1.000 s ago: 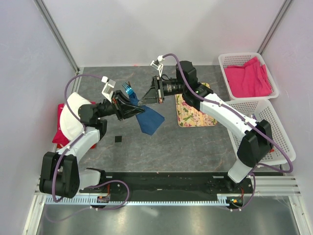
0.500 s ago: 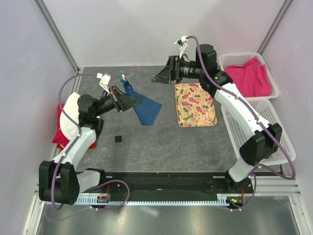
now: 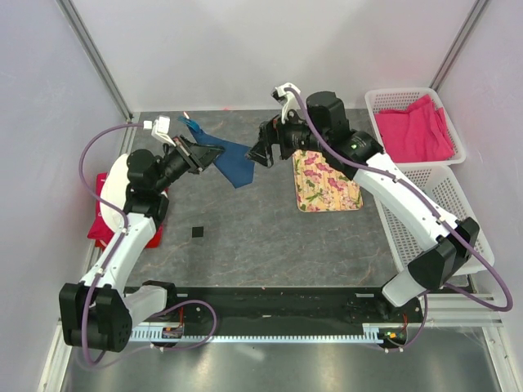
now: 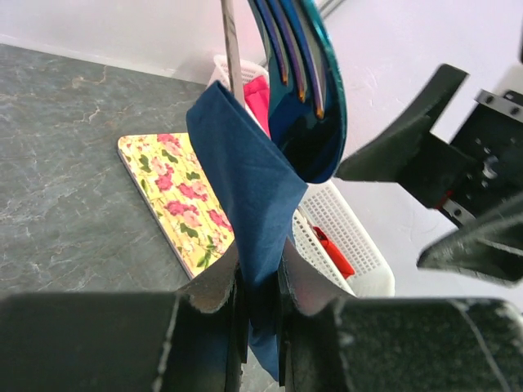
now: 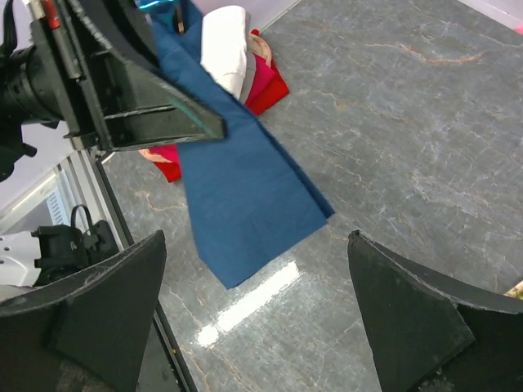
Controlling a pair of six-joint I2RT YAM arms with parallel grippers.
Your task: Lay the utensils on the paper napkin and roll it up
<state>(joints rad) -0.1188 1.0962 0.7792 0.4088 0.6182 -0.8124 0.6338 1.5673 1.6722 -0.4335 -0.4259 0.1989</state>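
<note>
My left gripper (image 3: 208, 153) is shut on a dark blue paper napkin (image 3: 235, 163) and holds it up off the table at the back left. The napkin (image 4: 245, 180) runs up from between the shut jaws. The bright-blue utensils (image 4: 298, 73) stick out of its top, and in the top view the utensils (image 3: 194, 126) point toward the back wall. My right gripper (image 3: 263, 151) stands open just right of the napkin, not touching it. In the right wrist view the napkin (image 5: 245, 196) hangs ahead of the wide-open right gripper (image 5: 255, 245).
A floral mat (image 3: 327, 181) lies right of centre, under the right arm. Two white baskets stand at the right; the far one (image 3: 376, 102) holds pink cloth. Red and white cloth (image 3: 106, 204) lies at the left wall. A small black square (image 3: 197, 233) lies on the table.
The right gripper has opened, let go of the napkin, drawn away and come back beside it. The left arm has carried the napkin and utensils toward the back left.
</note>
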